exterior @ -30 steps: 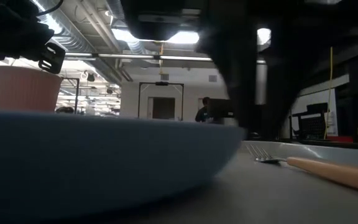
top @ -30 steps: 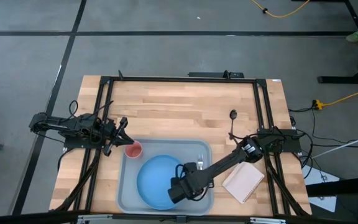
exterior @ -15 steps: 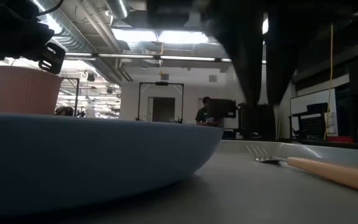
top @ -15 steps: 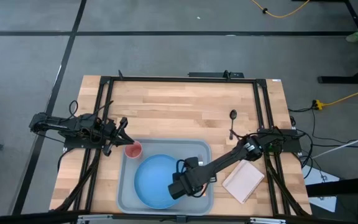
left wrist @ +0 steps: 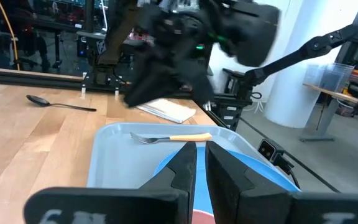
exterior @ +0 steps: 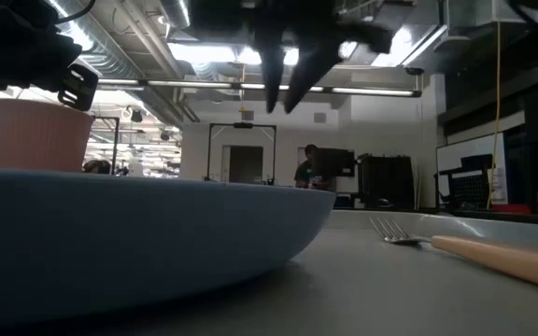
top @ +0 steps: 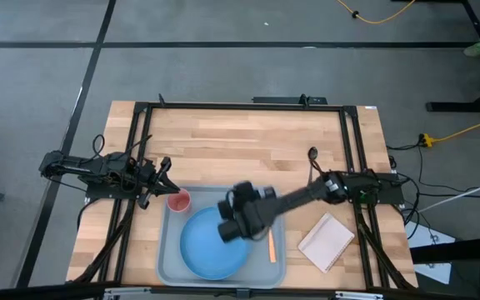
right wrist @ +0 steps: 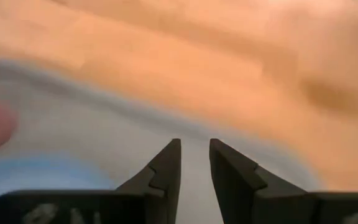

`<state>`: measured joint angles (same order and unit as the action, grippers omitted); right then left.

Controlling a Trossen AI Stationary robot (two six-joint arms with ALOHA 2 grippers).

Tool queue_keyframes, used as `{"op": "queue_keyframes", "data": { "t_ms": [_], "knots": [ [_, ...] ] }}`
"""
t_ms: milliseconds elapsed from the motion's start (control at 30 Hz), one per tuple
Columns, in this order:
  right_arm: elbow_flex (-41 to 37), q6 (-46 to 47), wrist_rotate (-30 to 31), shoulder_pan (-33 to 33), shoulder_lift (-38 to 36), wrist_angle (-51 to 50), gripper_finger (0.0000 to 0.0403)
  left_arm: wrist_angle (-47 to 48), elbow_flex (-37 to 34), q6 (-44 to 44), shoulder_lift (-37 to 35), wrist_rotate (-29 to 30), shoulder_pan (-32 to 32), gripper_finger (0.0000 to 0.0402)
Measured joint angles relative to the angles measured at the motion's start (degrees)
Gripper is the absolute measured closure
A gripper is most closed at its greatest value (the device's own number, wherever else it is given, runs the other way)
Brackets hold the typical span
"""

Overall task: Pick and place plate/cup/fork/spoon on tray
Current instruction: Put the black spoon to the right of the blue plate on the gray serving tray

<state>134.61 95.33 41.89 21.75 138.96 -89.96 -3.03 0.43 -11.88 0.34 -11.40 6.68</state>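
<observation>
The light-blue plate (top: 211, 246) lies flat in the grey-blue tray (top: 163, 250). The pink cup (top: 179, 200) stands upright in the tray's far left corner. The orange-handled fork (top: 271, 247) lies on the tray floor by its right rim. The dark spoon (top: 312, 157) lies on the wood beyond the tray. My right gripper (top: 230, 229) hovers above the plate's far right part, fingers pointing down, slightly open and empty. My left gripper (top: 167, 182) waits just left of and above the cup, its fingers a narrow gap apart and empty.
A beige flat pad (top: 326, 242) lies on the wood right of the tray. Black frame rails (top: 136, 150) run along the table's left, right and far sides. Bare wood lies between the tray and the far rail. A person shows far off in the room (exterior: 304, 168).
My right gripper has risen from the tray's near right part, by the plate's right rim, and gone toward the far edge and a little left. It now hangs well above the plate. In the low view the plate's right rim has drawn back slightly. The fork has stayed.
</observation>
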Motion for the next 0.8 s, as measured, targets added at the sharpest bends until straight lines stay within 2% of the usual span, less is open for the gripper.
{"op": "queue_keyframes", "data": {
  "t_ms": [67,233,500,633,800],
  "knots": [
    [0.0,-7.1,1.9,-3.1,-0.2,0.0,0.0315,0.0,0.0,0.0,0.0,0.0,0.0,0.0374],
    [0.0,-22.6,2.1,-14.4,-2.0,0.0,0.0315,0.2,0.0,0.0,0.0,0.0,0.0,0.0374],
    [-1.7,-38.0,-7.4,-31.5,-4.7,0.0,0.0315,0.3,0.0,0.0,0.0,0.0,0.0,0.0374],
    [-10.3,-36.7,-13.1,-36.7,-8.0,0.0,0.0315,0.4,0.0,-0.2,0.0,-0.2,0.0,0.0374],
    [-30.2,-30.8,-23.8,-38.5,-15.3,-0.1,0.0315,0.4,0.0,-1.6,0.0,-0.2,0.0,0.0374]
  ]
}}
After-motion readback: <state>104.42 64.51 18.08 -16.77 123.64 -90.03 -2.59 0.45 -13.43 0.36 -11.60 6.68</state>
